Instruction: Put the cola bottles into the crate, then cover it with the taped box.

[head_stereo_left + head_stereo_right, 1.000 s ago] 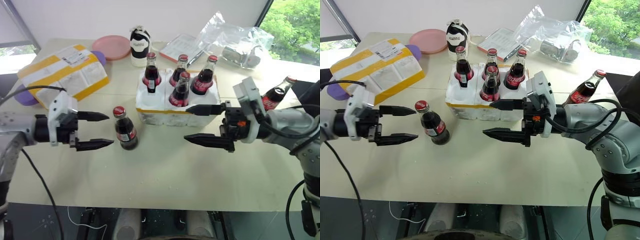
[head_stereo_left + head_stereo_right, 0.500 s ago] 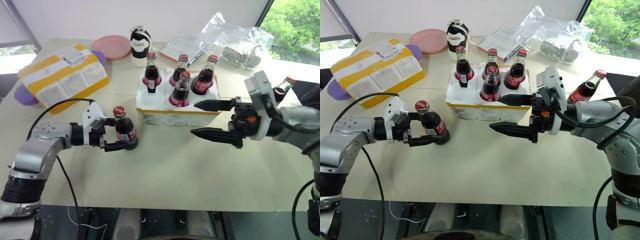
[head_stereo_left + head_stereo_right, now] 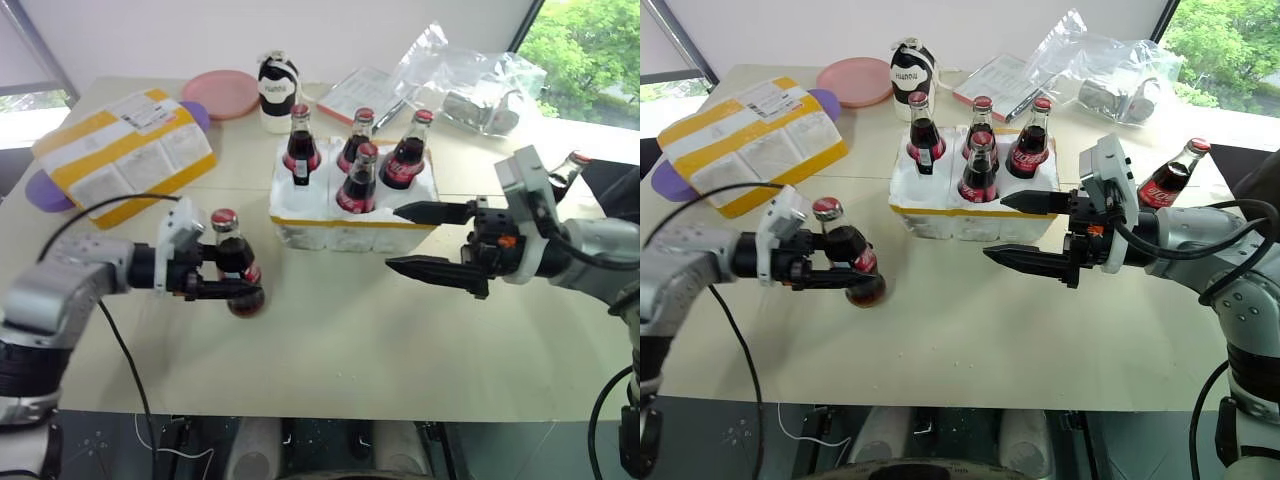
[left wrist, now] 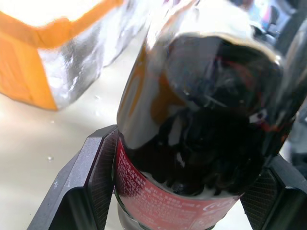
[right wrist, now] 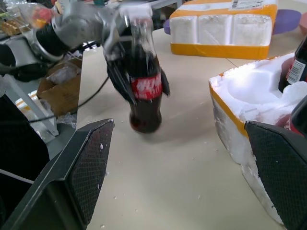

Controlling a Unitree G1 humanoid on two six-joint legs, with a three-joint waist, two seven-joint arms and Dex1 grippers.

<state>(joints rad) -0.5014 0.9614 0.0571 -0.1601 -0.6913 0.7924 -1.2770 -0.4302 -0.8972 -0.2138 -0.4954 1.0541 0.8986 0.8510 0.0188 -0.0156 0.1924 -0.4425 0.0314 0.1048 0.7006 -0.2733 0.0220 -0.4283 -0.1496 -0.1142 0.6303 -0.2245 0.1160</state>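
Beside crate (image 3: 345, 225) | left gripper (image 3: 228, 281) fingers clamp cola bottle (image 3: 234, 266) | right gripper (image 3: 420, 239) fingers wide, empty

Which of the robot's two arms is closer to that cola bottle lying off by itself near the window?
The right. That lone bottle lies just behind the right gripper, whose jaws stand open. The left gripper is far across the table, clamped on another bottle.
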